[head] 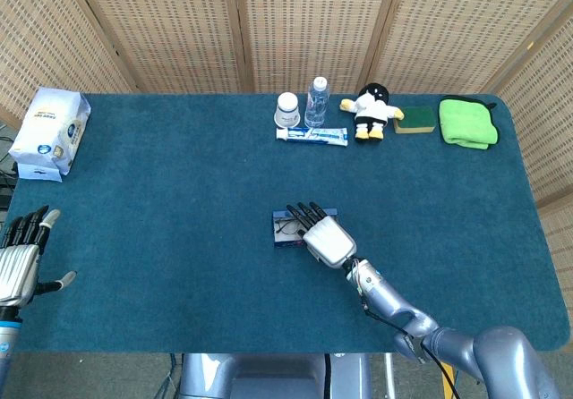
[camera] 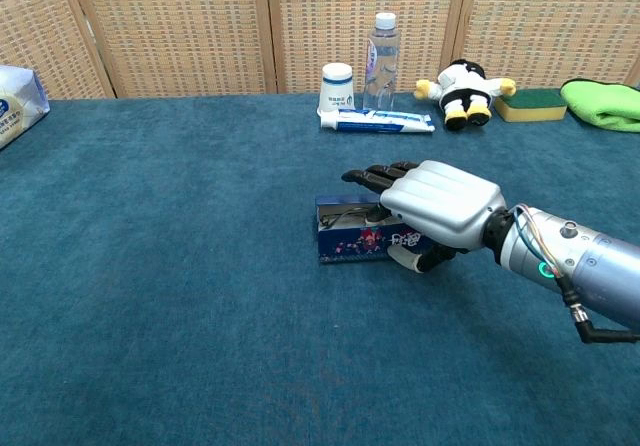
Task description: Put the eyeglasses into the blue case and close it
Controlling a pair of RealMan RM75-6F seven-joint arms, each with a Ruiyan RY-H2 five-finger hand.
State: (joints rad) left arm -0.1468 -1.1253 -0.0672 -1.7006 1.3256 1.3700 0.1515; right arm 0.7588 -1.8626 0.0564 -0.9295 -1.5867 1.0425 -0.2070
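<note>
Glasses [camera: 345,216] sit inside the blue case [camera: 345,238], mid-table; only a bit of dark frame shows at the rim in the chest view, rest hidden. Case lid looks raised, its patterned face toward the robot, so I'd judge the closing step is under way, not done.

Right hand [camera: 430,206] lies palm-down over the case, index finger bent down into it, the others stretched out above, thumb tucked low at the near side under the lid. A pinch as far as I can see, not a flat hold: front flap between index finger and thumb, prob. to lift it. Whether the thumb really touches the lid, can't tell.

Left hand [head: 20,260] is way off at 9 o'clock from the case, at the table's left edge, fingers spread, holding nothing. Parked, out of the way.

At 12 o'clock, well apart along the far edge: cup [head: 286,109], bottle [head: 316,101], toothpaste [head: 312,135], plush toy [head: 371,109], sponge [head: 414,120], green cloth [head: 468,122]. Tissue pack [head: 50,132] at 10 o'clock, far corner.
</note>
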